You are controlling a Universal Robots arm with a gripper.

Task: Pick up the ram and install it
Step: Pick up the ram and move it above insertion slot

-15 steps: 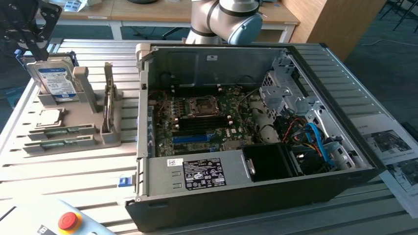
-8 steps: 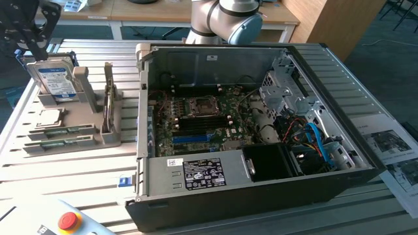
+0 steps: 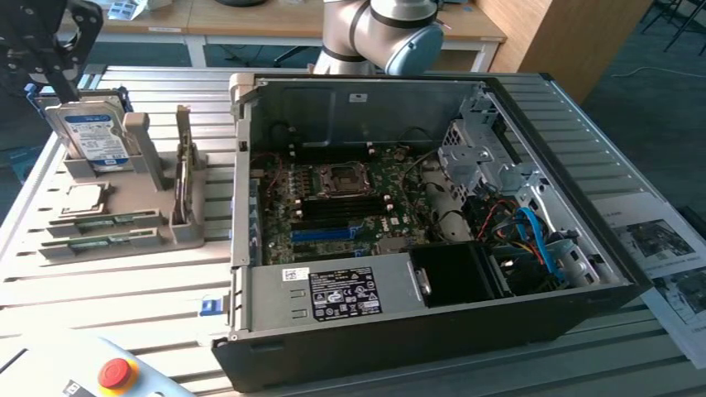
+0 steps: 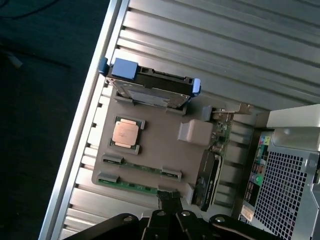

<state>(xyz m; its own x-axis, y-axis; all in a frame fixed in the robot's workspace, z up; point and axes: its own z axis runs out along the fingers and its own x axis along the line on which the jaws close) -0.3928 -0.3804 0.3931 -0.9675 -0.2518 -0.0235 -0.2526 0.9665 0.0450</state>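
Observation:
Two rams, thin green sticks [image 3: 105,222] [image 3: 99,243], lie flat side by side in the front slots of a grey holder [image 3: 165,236] on the exterior view's left. The wrist view looks down on the same two sticks [image 4: 142,170] [image 4: 127,186]. My black gripper [image 3: 64,89] hangs well above the holder's front end, near the rams. In the wrist view its fingertips [image 4: 170,199] are pressed together with nothing between them, over the end of the nearer stick. The open computer case [image 3: 617,285] stands beside the holder, with black memory slots [image 3: 331,232] on its motherboard.
The holder also carries an upright silver hard drive [image 3: 94,136] [image 4: 150,87], a square processor [image 3: 85,197] [image 4: 125,132] and an expansion card on edge [image 3: 184,165] [image 4: 210,170]. A red stop button [image 3: 116,372] sits at the front. Papers [image 3: 662,240] lie to the exterior view's right of the case.

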